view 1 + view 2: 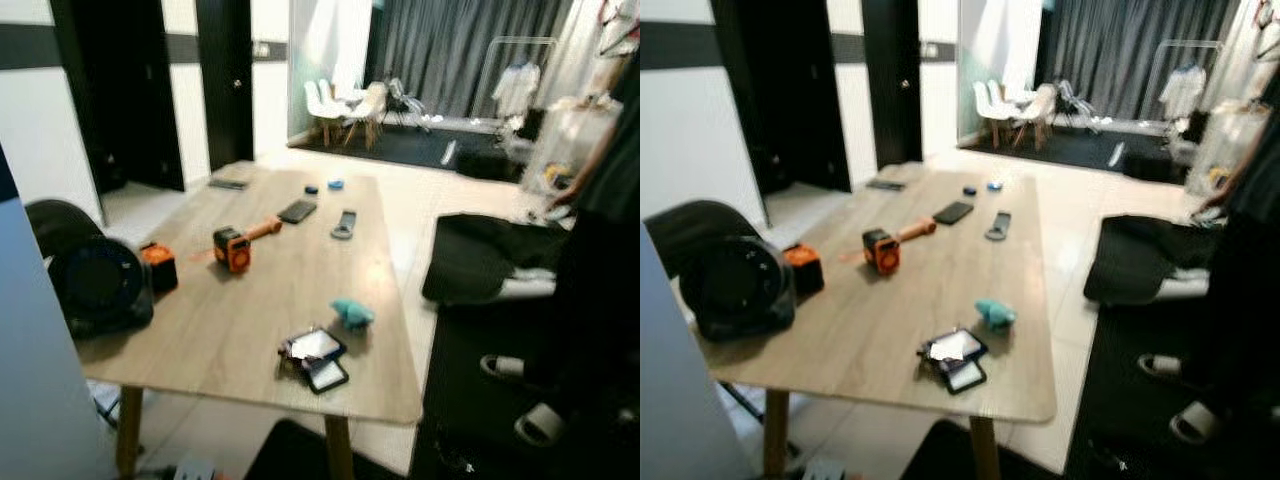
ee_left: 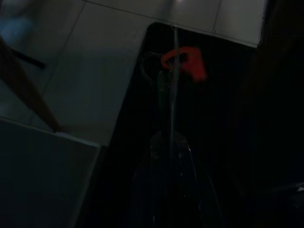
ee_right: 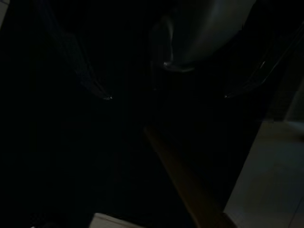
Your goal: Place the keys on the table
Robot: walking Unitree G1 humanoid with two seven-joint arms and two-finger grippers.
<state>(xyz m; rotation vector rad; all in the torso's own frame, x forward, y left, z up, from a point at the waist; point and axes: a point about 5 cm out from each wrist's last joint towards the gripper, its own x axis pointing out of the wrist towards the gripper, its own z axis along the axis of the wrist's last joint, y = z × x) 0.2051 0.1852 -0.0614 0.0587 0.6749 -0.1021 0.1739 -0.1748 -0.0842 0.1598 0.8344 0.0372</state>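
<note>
The light wooden rectangular desk (image 1: 250,300) stands ahead on pale floor tiles. Taking the orange-and-black tape measure (image 1: 231,248) near the desk's middle as the landmark: a black round-bodied blower (image 1: 90,275) sits well to its left at the desk's edge, with a small orange-and-black box (image 1: 158,266) between them. A black phone (image 1: 297,211) and a dark strap-like item (image 1: 344,224) lie beyond it; a small teal object (image 1: 351,314) and a pile of dark card-like items (image 1: 312,358) lie nearer the front edge.

In the dim left wrist view, the left claw (image 2: 168,142) is closed narrowly on the keys (image 2: 178,64), a bunch with a red tag hanging over a dark mat on the floor, below desk level. The right wrist view is too dark; I cannot tell the right claw's state.
</note>
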